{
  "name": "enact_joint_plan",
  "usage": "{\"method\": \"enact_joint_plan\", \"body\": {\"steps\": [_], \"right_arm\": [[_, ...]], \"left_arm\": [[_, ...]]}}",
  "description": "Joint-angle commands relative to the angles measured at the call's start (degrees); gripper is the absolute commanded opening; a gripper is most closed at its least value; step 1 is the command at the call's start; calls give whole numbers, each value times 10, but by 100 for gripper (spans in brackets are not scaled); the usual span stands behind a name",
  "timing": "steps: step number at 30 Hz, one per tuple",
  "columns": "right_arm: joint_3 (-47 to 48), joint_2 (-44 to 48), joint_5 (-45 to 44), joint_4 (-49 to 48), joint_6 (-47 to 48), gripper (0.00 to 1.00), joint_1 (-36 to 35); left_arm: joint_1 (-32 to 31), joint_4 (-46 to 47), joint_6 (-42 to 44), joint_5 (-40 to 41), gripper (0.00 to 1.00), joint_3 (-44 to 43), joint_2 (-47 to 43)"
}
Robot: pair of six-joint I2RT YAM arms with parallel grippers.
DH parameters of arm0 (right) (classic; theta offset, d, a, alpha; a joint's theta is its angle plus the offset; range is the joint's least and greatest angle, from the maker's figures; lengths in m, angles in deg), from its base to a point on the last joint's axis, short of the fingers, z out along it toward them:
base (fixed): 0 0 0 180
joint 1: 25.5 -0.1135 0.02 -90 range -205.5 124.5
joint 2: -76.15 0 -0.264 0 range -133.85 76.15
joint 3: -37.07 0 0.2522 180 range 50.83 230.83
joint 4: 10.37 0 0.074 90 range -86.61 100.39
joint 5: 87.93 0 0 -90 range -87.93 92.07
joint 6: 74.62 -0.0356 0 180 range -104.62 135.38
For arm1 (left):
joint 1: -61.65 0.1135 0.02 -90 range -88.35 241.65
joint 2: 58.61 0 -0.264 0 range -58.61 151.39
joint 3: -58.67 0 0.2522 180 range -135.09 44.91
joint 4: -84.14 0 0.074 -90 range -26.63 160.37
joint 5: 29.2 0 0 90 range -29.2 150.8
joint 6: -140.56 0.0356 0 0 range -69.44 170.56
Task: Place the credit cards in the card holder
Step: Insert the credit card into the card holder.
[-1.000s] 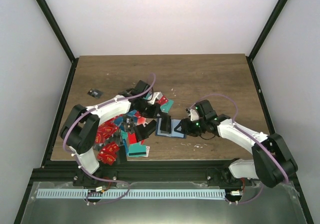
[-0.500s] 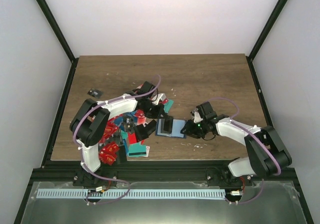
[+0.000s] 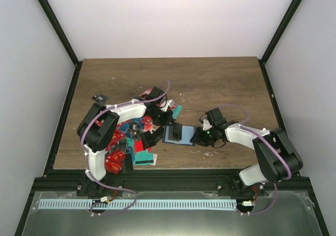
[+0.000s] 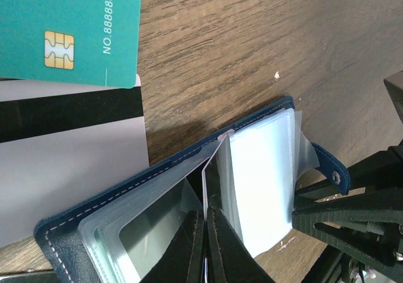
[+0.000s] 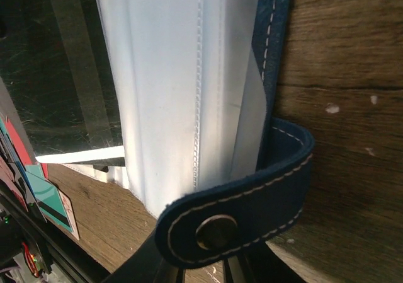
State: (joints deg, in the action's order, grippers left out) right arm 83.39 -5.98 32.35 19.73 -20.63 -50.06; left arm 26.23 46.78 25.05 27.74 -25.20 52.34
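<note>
Now the right gripper [image 3: 200, 136] has come down at the open card holder [image 3: 186, 139] in the middle of the table [image 3: 226, 78]. Its jaws have closed in around the clasp tab [image 5: 217, 229]; I cannot tell if they pinch yet. The left gripper [image 4: 205, 215], shut on a thin card [image 3: 177, 131], can then push it in.

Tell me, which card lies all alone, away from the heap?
The small black card at the far left, lying by itself; the others sit heaped in the red-and-teal pile.
</note>
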Motion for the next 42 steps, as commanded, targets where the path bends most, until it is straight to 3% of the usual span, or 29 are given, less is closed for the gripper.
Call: {"method": "enact_joint_plan", "body": {"steps": [1, 16, 22, 31, 42], "right_arm": [[-4, -15, 0, -2, 6, 19, 3], [0, -25, 7, -5, 12, 18, 3], [0, -22, 2, 1, 14, 18, 4], [0, -29, 7, -1, 17, 18, 3], [8, -43, 20, 0, 19, 18, 3]], "left_arm": [[-7, 6, -3, -2, 4, -16, 19], [-21, 20, -28, -11, 4, -22, 32], [-21, -21, -38, 44, 4, -17, 15], [-18, -16, -108, 101, 4, 31, -22], [-18, -14, -193, 105, 4, 66, -40]]}}
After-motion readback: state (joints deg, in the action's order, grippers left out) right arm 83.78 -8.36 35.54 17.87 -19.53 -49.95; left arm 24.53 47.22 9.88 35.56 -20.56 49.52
